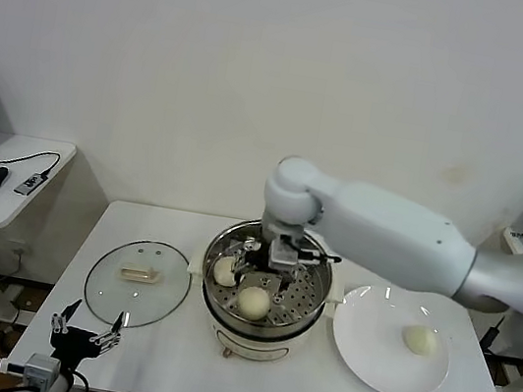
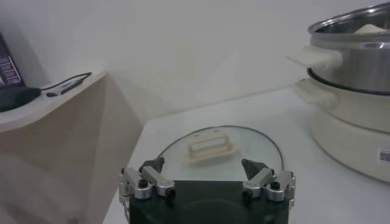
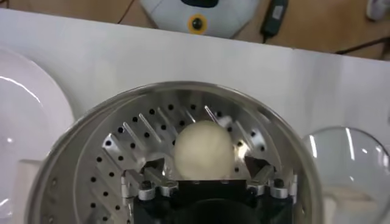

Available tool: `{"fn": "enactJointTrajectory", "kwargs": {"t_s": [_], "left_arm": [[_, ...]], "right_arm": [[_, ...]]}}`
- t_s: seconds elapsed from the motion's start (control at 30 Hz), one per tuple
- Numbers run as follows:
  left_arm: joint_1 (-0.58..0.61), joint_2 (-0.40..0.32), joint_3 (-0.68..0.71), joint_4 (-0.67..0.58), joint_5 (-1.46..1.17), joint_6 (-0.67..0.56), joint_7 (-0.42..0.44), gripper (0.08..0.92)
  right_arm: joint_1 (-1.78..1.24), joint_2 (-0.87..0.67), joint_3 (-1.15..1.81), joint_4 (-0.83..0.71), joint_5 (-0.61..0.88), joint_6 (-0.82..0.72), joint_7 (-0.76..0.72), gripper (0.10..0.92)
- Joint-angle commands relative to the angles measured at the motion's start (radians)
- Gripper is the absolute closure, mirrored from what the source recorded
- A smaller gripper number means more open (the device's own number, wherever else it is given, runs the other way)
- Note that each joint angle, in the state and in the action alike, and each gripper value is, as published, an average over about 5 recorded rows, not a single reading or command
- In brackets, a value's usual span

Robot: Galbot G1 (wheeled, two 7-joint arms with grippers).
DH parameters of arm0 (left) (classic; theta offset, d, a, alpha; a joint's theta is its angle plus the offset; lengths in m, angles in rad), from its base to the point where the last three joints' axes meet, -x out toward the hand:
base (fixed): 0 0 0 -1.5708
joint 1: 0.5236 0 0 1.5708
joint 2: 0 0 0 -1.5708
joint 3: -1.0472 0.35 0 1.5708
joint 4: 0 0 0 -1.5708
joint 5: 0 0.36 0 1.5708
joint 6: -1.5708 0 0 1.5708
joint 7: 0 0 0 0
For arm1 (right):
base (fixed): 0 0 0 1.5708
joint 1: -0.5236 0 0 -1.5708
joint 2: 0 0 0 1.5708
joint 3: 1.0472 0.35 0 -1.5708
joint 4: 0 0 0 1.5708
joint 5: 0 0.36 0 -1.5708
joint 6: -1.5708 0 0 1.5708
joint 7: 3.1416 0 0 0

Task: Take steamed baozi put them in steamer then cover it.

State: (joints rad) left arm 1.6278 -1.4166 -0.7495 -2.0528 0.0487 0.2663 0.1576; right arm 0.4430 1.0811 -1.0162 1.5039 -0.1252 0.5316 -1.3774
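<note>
The steamer (image 1: 307,315) stands mid-table, its perforated tray (image 3: 122,146) showing in the right wrist view. Two baozi lie in it, one on the left (image 1: 226,270) and one at the front (image 1: 254,300). A third baozi (image 1: 420,340) lies on the white plate (image 1: 365,357). My right gripper (image 1: 276,258) hangs low inside the steamer. In the right wrist view it (image 3: 205,170) is open, with a baozi (image 3: 204,146) resting on the tray between the jaws, a gap on each side. My left gripper (image 1: 85,335) is open and parked at the table's front left.
The glass lid (image 1: 138,284) with a cream handle lies flat on the table left of the steamer, just beyond my left gripper (image 2: 208,173) in its wrist view (image 2: 210,146). A side desk (image 1: 7,166) with a mouse stands at far left.
</note>
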Motion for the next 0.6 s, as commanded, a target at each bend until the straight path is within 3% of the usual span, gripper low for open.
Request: {"fn": "enactJointTrajectory", "kwargs": {"t_s": [0.03,0.4,0.6], "left_arm": [[0.000,0.011,0.003,0.004,-0.002,0.001,0.002,0.177],[-0.003,0.015,0.016,0.006,-0.003,0.014,0.010,0.177],[0.000,0.013,0.021,0.003,-0.003,0.020,0.012,0.177]], "right_arm": [[0.147,-0.248,-0.009,0.058,0.248,-0.223,0.003,0.203],[0.046,-0.544,-0.002,-0.003,0.269,-0.689,0.003,0.203],[-0.101,-0.587,0.103,-0.100,0.204,-0.806,-0.002,0.203]]}}
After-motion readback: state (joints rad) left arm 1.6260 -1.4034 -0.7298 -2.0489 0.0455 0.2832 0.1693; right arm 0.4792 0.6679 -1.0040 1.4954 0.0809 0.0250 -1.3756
